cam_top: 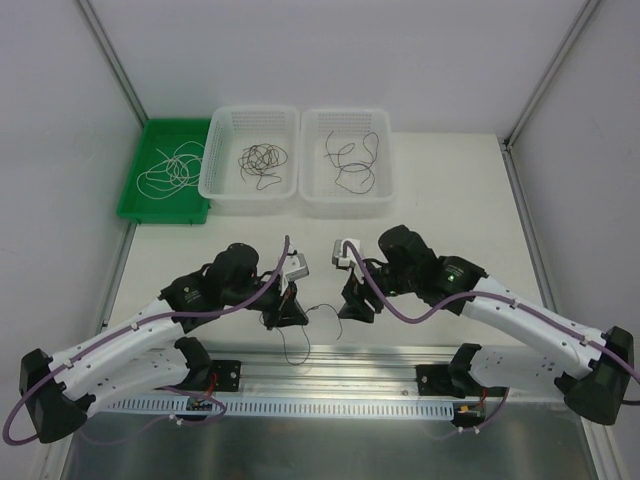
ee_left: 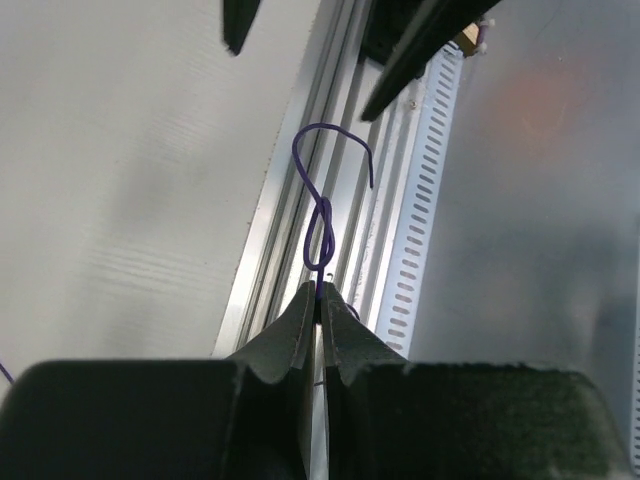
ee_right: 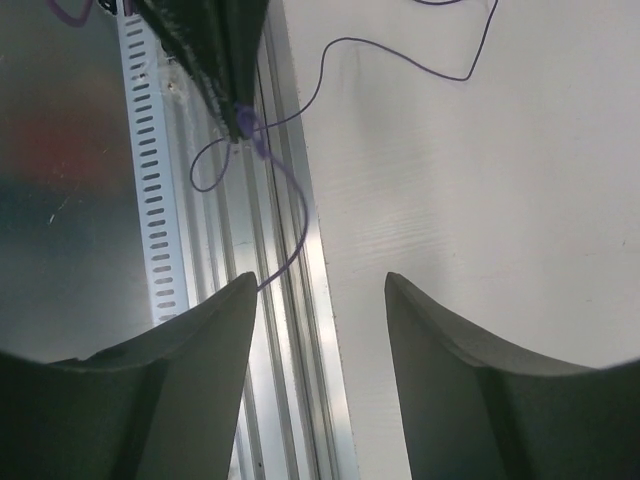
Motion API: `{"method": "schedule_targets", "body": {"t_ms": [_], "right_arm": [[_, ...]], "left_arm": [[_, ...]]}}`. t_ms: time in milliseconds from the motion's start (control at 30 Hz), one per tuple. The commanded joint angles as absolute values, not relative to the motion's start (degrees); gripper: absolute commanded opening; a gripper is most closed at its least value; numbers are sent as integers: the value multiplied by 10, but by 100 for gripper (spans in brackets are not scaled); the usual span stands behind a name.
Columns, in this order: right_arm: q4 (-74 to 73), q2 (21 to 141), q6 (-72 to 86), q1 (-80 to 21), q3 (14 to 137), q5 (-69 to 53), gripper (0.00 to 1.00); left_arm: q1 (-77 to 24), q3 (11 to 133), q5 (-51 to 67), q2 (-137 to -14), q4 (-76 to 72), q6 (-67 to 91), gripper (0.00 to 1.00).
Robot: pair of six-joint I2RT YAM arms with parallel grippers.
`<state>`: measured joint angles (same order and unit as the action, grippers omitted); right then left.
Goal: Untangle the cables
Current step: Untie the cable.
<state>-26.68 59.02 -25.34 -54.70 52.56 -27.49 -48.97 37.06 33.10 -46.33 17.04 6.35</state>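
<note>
One thin dark purple cable [ee_left: 320, 228] sticks out of my left gripper [ee_left: 321, 288], which is shut on it just below a small twisted loop. In the top view this cable [cam_top: 322, 309] hangs between both grippers, low over the table's near edge, with a tail drooping toward the rail. My right gripper [ee_right: 320, 285] stands open. The cable [ee_right: 300, 215] runs down from the left gripper's tip to touch the right gripper's left finger [ee_right: 235, 310], and nothing lies between that gripper's jaws. More cables lie as a dark tangle [cam_top: 262, 162] and looser strands [cam_top: 352, 160] in baskets, and a whitish one [cam_top: 172, 170] is in a tray.
Two white baskets [cam_top: 220, 185] [cam_top: 385, 185] and a green tray [cam_top: 135, 205] stand along the far side. An aluminium rail [cam_top: 330, 365] with a perforated strip [cam_top: 330, 408] runs along the near edge under the grippers. Frame posts rise at both far corners.
</note>
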Motion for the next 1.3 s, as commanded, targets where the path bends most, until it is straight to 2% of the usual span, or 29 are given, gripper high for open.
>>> {"method": "schedule_targets", "body": {"t_ms": [0, 133, 233, 267, 333, 433, 467, 533, 967, 1267], "right_arm": [[-210, 623, -253, -548, 542, -290, 57], [-177, 642, -243, -549, 541, -311, 55], [-164, 649, -238, -548, 537, -326, 45], [-159, 650, -238, -549, 534, -333, 38], [-156, 650, -236, -549, 533, -344, 34], [-152, 651, -233, -548, 531, -359, 19], [-149, 652, -232, -549, 529, -361, 9], [-145, 653, -231, -548, 529, -371, 1], [-196, 683, -274, -563, 562, -468, 1], [-149, 698, -252, -573, 570, -454, 1]], "left_arm": [[-505, 403, 367, -468, 166, 41, 0], [-510, 403, 365, -469, 165, 37, 0], [-511, 403, 366, -468, 166, 37, 0], [-512, 402, 366, -468, 166, 35, 0], [-512, 403, 367, -468, 165, 34, 0], [-512, 403, 366, -470, 165, 33, 0], [-512, 403, 367, -469, 164, 33, 0], [-514, 404, 367, -472, 162, 33, 0], [-518, 414, 371, -471, 163, 25, 0], [-529, 417, 397, -503, 162, 23, 0]]}}
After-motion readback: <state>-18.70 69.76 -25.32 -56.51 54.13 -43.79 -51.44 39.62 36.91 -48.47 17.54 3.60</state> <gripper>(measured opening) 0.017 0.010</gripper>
